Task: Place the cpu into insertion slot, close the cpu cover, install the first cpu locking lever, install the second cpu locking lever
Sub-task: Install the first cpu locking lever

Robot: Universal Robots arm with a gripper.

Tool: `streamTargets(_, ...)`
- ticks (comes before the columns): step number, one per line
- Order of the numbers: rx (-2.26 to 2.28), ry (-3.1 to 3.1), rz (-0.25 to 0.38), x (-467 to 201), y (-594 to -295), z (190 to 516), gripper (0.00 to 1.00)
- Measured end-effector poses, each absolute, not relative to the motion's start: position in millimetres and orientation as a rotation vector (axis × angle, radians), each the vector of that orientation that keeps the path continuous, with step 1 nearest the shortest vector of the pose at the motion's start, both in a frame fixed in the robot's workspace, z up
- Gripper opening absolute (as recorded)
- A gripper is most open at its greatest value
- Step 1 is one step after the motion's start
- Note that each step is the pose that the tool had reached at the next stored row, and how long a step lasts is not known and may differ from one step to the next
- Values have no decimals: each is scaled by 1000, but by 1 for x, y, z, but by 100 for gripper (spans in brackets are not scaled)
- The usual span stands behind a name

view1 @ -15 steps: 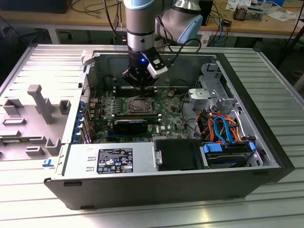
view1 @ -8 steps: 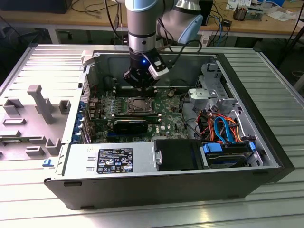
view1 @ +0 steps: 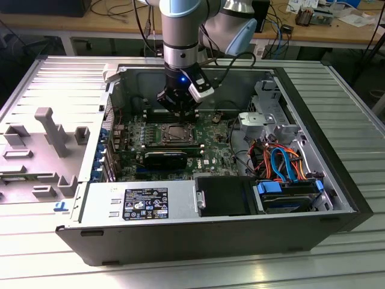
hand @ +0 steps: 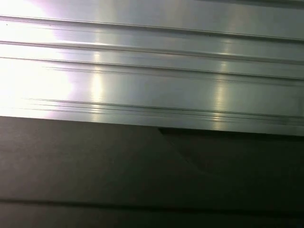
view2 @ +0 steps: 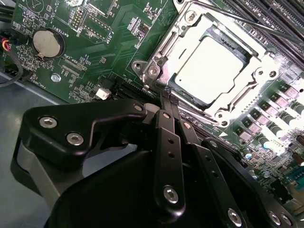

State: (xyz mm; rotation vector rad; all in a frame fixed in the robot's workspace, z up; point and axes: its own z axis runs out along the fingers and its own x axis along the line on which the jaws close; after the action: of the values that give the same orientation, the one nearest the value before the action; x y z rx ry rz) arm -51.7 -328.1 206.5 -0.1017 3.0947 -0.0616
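Silver-grey and flat, the cpu (view2: 206,71) sits square in the insertion slot (view2: 156,71) on the green circuit board (view2: 104,42), its dull metal top bright under the light. The cpu cover (view2: 266,64), a thin silver frame plate with a square window, lies down around the chip, its top showing through the window. A thin wire locking lever (view2: 247,23) runs along the far side of the socket. The gripper (view2: 166,97) hangs just beside one edge of the socket, its black fingers (view2: 167,107) pressed together with nothing between them. In the exterior view the arm (view1: 180,36) reaches down into the open computer case (view1: 337,180), gripper (view1: 180,111) above the socket (view1: 174,133).
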Motion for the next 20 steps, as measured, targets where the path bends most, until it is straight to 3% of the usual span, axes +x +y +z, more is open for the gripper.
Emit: streamTargets(20, -102, 3095, -61, -50, -333, 206, 11)
